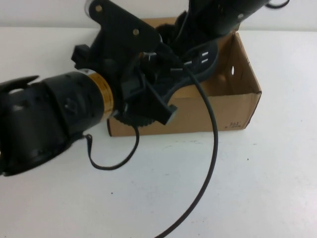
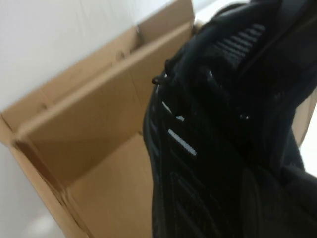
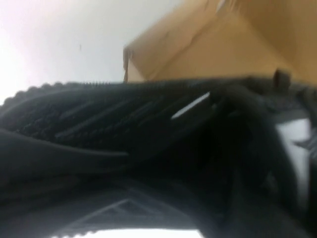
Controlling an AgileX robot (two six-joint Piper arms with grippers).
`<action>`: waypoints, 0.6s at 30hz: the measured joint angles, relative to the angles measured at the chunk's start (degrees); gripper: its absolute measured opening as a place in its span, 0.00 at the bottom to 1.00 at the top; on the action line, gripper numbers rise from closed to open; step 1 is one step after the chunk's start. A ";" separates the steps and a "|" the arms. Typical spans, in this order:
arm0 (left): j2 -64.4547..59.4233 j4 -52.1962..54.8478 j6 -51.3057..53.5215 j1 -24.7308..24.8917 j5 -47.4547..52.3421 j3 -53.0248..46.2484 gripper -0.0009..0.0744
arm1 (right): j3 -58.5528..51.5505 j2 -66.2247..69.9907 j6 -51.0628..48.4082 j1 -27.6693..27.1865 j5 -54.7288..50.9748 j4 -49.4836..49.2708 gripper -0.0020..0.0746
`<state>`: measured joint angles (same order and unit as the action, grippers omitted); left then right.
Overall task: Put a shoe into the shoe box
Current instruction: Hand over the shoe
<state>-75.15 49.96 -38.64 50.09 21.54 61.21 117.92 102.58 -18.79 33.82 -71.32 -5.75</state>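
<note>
The black shoe (image 1: 203, 60) hangs tilted over the brown shoe box (image 1: 237, 106). Its white-dashed side is above the box's inside, and its ridged sole end sticks out past the front wall. My left gripper (image 1: 154, 99) is shut on the shoe's near end at the box's front left. My right gripper (image 1: 192, 33) reaches in from the back and is opening at the shoe's far end. The shoe (image 2: 198, 163) fills the right half of the left wrist view above the box's floor (image 2: 104, 183). In the right wrist view the shoe (image 3: 124, 119) shows its white label, with the box (image 3: 223, 49) behind.
The box stands on a white table (image 1: 257, 188). My left arm's cable (image 1: 210, 163) loops over the table in front of the box. My bulky left arm (image 1: 44, 124) covers the left side of the high view.
</note>
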 joint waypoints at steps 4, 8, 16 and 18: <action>2.64 0.11 3.38 0.00 -0.33 0.00 0.04 | 0.00 -4.05 -3.29 0.00 2.85 0.12 0.58; 3.92 -1.65 8.05 0.00 0.06 0.00 0.04 | 0.37 -7.91 -10.56 0.00 2.31 0.34 0.77; 4.13 -13.92 25.81 0.00 1.37 0.00 0.04 | 0.20 -12.73 -24.06 -0.04 -1.17 0.34 0.69; 4.13 -14.79 27.39 0.00 1.51 0.00 0.04 | -0.79 -14.08 -26.35 -0.04 -1.32 0.34 0.65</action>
<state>-71.03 35.17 -11.25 50.09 23.05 61.21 117.13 88.49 -45.13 33.79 -72.64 -5.41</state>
